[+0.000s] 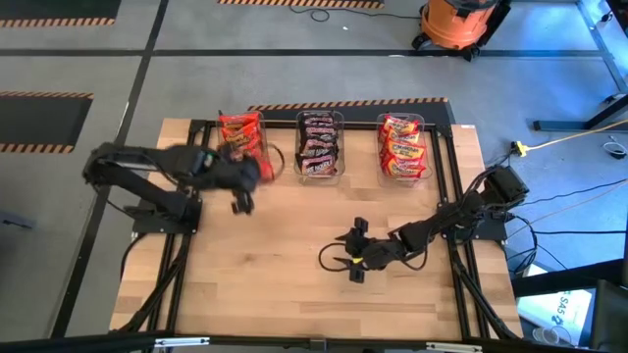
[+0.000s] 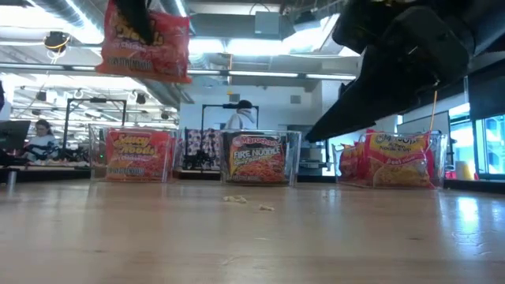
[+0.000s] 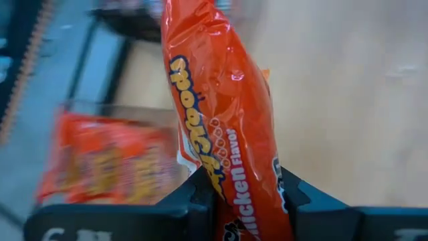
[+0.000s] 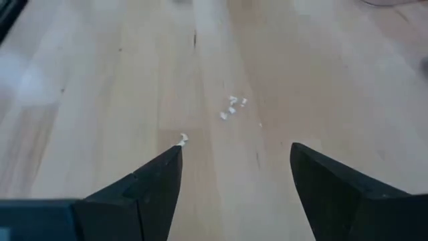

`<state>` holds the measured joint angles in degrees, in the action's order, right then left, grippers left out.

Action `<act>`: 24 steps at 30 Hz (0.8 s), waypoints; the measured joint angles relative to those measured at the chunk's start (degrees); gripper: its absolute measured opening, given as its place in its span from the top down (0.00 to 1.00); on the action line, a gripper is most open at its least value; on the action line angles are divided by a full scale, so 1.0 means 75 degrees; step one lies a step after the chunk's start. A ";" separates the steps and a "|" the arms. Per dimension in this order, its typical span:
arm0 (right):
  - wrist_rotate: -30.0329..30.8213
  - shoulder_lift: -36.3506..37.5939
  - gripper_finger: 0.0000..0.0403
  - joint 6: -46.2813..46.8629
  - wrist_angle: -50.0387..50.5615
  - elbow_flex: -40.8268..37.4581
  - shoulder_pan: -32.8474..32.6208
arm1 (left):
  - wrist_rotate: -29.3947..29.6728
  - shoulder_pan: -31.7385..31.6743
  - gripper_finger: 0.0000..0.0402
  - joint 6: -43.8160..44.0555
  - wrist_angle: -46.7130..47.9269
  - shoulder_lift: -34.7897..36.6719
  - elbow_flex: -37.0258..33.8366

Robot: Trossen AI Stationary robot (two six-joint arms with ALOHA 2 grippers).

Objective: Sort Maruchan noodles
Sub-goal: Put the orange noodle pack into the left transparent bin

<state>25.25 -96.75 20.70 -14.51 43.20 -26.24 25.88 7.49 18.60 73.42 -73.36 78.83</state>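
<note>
Packet (image 3: 227, 134) hangs lengthwise from left gripper (image 3: 244, 194), jaws pinching it; right gripper (image 4: 234, 174) jaws spread.

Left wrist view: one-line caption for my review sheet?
Left hand shut on an orange-red chicken-flavor noodle packet, carried above the wooden table near the clear bin of matching packets.

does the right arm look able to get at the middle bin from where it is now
Probably yes: the right gripper is open and empty, with only bare table between it and the middle bin.
</note>
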 joint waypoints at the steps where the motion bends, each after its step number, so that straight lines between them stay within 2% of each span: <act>1: -0.0031 0.0000 0.37 0.0011 -0.0094 -0.0054 0.0000 | 0.0119 -0.0254 0.83 -0.0178 0.0108 0.0151 0.0000; 5: -0.0052 0.0000 0.37 0.0071 -0.0127 -0.0140 0.0000 | 0.0560 -0.1318 0.83 -0.0638 0.0268 0.0602 -0.0134; 10: -0.0045 0.0000 0.37 0.0069 -0.0202 -0.0140 0.0000 | 0.0420 -0.2681 0.83 -0.1672 -0.0264 0.1004 -0.0968; 18: -0.0047 -0.0003 0.37 0.0017 -0.0269 -0.0140 0.0000 | -0.0916 -0.4226 0.83 -0.3666 -0.2536 0.1020 -0.3041; 20: -0.0049 -0.0006 0.37 0.0043 -0.0267 -0.0140 0.0000 | -0.1090 -0.4515 0.83 -0.3903 -0.3086 0.1026 -0.3502; 24: -0.0049 -0.0006 0.37 0.0053 -0.0270 -0.0139 0.0000 | -0.1951 -0.4968 0.83 -0.4124 -0.3942 0.1026 -0.4191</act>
<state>24.88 -96.79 21.10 -16.53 42.16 -26.24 11.24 -29.77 -12.33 43.85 -65.67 47.39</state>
